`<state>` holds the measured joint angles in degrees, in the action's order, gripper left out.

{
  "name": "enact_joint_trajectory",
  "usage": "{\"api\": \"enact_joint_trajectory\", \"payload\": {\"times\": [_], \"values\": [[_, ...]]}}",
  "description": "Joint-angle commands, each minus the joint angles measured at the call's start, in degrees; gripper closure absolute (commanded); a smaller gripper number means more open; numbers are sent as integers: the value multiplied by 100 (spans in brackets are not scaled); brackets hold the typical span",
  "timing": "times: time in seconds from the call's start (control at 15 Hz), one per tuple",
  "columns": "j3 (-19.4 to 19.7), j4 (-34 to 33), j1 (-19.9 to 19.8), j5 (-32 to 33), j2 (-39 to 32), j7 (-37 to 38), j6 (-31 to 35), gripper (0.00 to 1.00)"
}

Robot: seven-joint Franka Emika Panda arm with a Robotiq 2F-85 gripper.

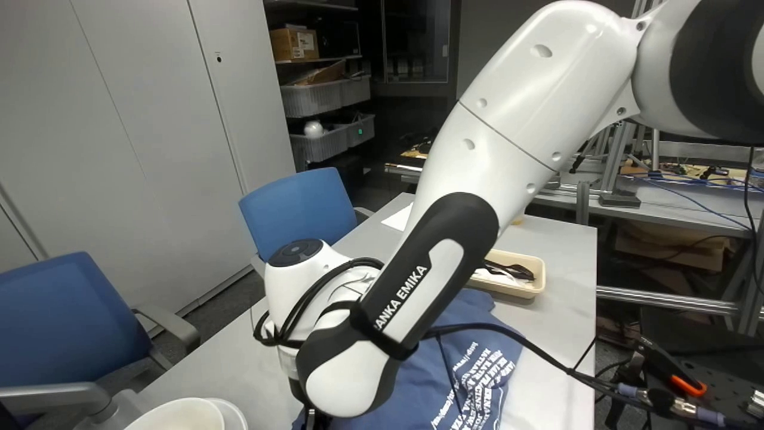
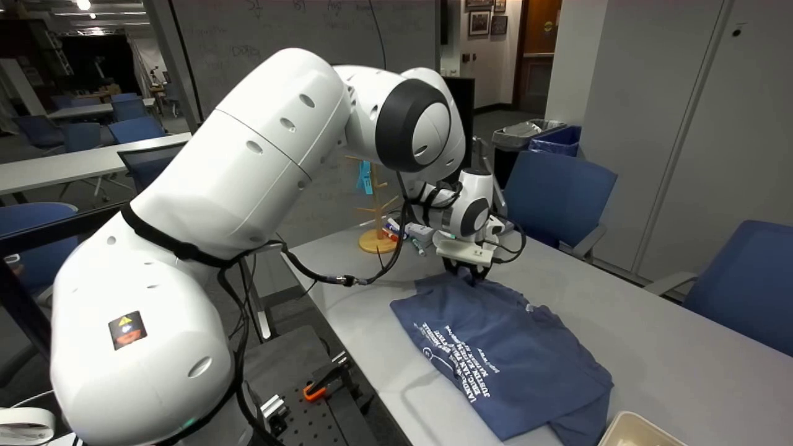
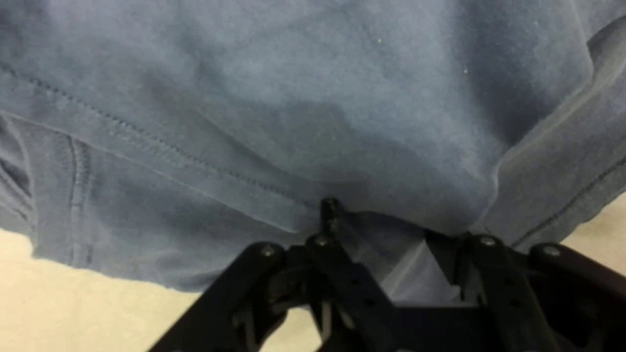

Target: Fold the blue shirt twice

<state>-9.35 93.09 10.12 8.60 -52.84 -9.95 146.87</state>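
The blue shirt (image 1: 418, 397) lies rumpled on the grey table, partly hidden by my arm in an exterior view. It also shows in an exterior view (image 2: 533, 365), with white lettering toward the table's near edge. My gripper (image 2: 469, 271) points down at the shirt's far end. In the wrist view the shirt (image 3: 274, 73) fills most of the picture, with a stitched hem and overlapping layers. My gripper (image 3: 384, 222) has its fingers apart, with cloth under and between them. The right fingertip is partly hidden by a flap of cloth.
A cream tray (image 1: 535, 288) with dark items stands beyond the shirt. White bowls (image 1: 179, 415) stand at the table's near left. A wooden rack (image 2: 376, 241) and markers (image 2: 396, 230) stand by the gripper's end. Blue chairs (image 2: 557, 192) line one side of the table (image 2: 669, 365).
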Motion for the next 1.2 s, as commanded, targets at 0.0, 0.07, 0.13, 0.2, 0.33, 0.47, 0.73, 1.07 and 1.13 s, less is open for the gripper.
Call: {"api": "enact_joint_trajectory", "payload": {"times": [0.0,0.07,0.13,0.2,0.33,0.47,0.73,1.07,1.13], "values": [[100,-287,101,-9,-118,34,-161,83],[95,-286,93,-18,-109,35,-148,89],[90,-281,88,-21,-100,32,-137,98],[84,-276,82,-25,-92,31,-124,100],[31,-242,46,-47,-42,-25,-89,100],[-61,-127,-13,-83,95,-102,-47,98],[-264,327,-195,-173,689,-248,140,98],[-423,1053,-535,-373,1483,-466,350,98],[-461,1223,-636,-465,1629,-551,404,98]]}}
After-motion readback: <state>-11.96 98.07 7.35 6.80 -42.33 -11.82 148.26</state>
